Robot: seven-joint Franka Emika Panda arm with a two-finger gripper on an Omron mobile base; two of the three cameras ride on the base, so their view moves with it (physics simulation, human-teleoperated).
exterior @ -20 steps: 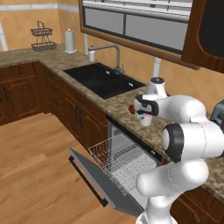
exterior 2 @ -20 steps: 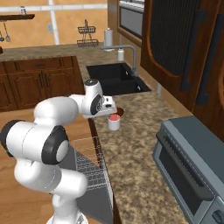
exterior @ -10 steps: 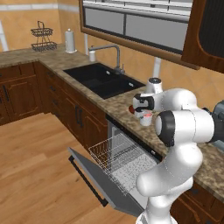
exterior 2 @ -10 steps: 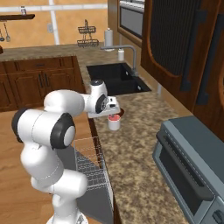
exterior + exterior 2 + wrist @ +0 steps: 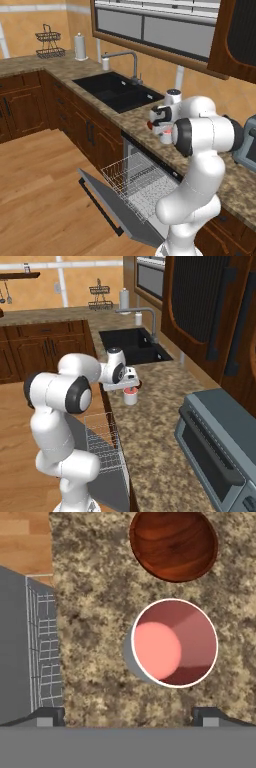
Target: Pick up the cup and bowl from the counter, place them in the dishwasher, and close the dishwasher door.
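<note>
Since the earlier frame the arm has folded closer over the counter point(image 5: 150, 446), so your gripper point(image 5: 130, 716) now hangs wide open and empty above the cup point(image 5: 172, 644) beside the bowl point(image 5: 173, 544); nothing is loaded, and the dishwasher door point(image 5: 107, 197) remains open.

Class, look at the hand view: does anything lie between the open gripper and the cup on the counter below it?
Nothing visible does. The gripper is open above the cup, with bare counter around it. The bowl sits apart, beyond the cup.
</note>
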